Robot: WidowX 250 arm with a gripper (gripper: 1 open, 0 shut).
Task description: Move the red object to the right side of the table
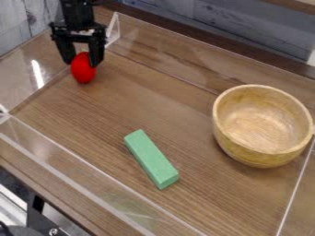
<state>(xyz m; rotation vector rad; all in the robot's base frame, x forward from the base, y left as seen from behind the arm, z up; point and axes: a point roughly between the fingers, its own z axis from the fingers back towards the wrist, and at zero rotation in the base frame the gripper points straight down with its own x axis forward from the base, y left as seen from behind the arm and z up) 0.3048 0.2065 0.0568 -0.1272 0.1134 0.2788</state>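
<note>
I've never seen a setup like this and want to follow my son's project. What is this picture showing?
This is one view, taken from above and in front of a table with low clear walls. The black thing at top left is a robot arm's gripper, a two-fingered claw pointing down. Its fingers stand open around the top of a small red object; nothing is held yet. Also on the table lie a green block in the middle and an empty wooden bowl on the right.

Glossy red object [83, 68], far-left table [185, 111] corner, dark wood-grain tabletop
</note>
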